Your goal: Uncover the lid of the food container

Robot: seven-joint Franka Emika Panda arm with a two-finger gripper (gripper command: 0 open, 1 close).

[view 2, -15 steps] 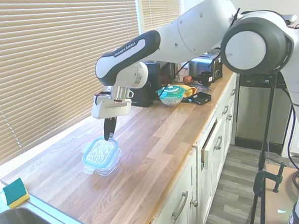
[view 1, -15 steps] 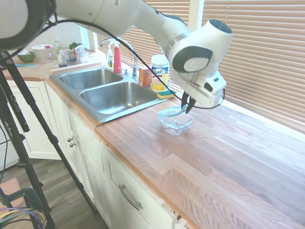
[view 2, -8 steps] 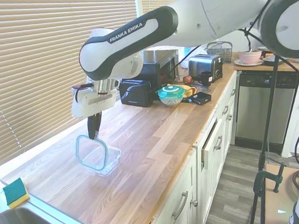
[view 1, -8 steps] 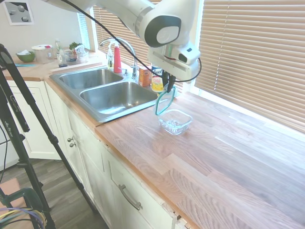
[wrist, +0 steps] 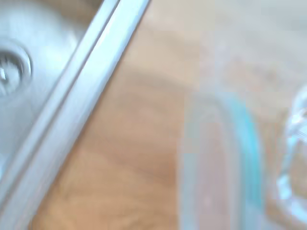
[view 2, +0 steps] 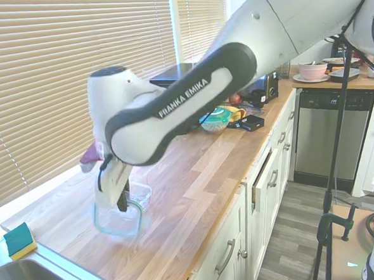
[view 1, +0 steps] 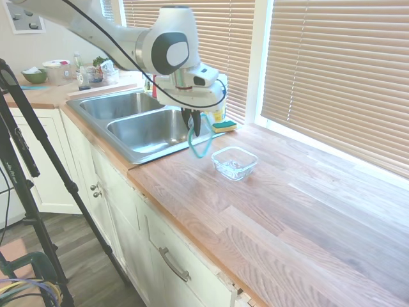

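The lid point(view 1: 202, 146), clear with a teal rim, hangs on edge from my gripper point(view 1: 194, 126), which is shut on its upper rim. It is in the air just left of the food container point(view 1: 234, 162), between the dish and the sink. The clear glass dish stands uncovered on the wooden counter. From the other side, the lid point(view 2: 118, 221) hangs in front of the container point(view 2: 140, 195), below my gripper point(view 2: 122, 201). The wrist view shows the lid's teal rim point(wrist: 247, 139) as a blur and the glass dish point(wrist: 293, 143) beside it.
A double steel sink point(view 1: 151, 130) lies just left of the lid, and its rim point(wrist: 81, 115) shows in the wrist view. A yellow-green sponge point(view 1: 223, 126) sits by the window. Blinds line the back wall. Appliances and bowls point(view 2: 216, 118) stand far down the counter.
My gripper has lifted the lid off the container and swung it towards the sink. The lid went from tilting just above the dish to hanging on edge beside it.
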